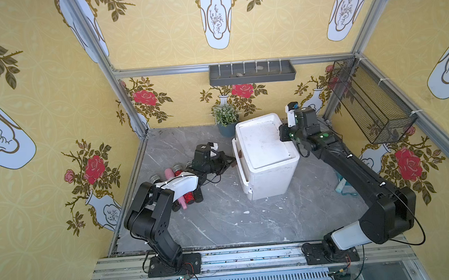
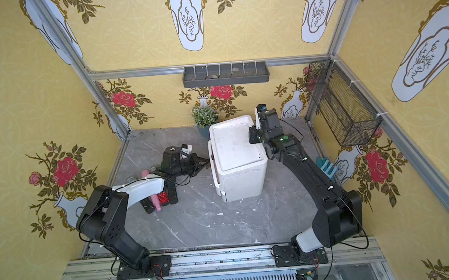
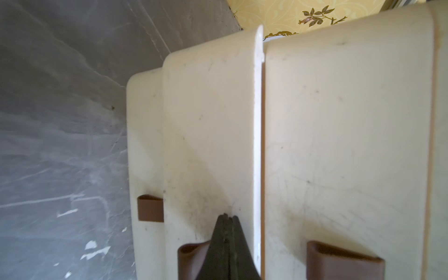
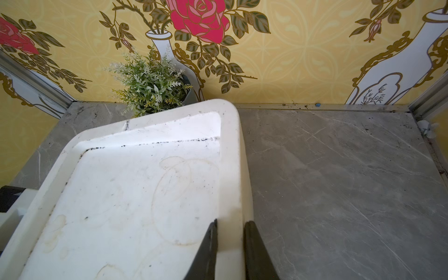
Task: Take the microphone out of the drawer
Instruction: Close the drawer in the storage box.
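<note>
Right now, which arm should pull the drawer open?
Left. The left gripper, shut, sits at the brown handle of a drawer; the right gripper straddles the cabinet rim, likely bracing it.

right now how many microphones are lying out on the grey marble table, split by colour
pink plastic microphone: 1
red glitter microphone: 1
black-handled microphones: 2
total: 4 showing; the left arm covers part of the pile

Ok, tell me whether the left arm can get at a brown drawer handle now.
Likely yes: the shut left gripper sits right at a brown handle on the drawer unit, nothing between them.
</note>
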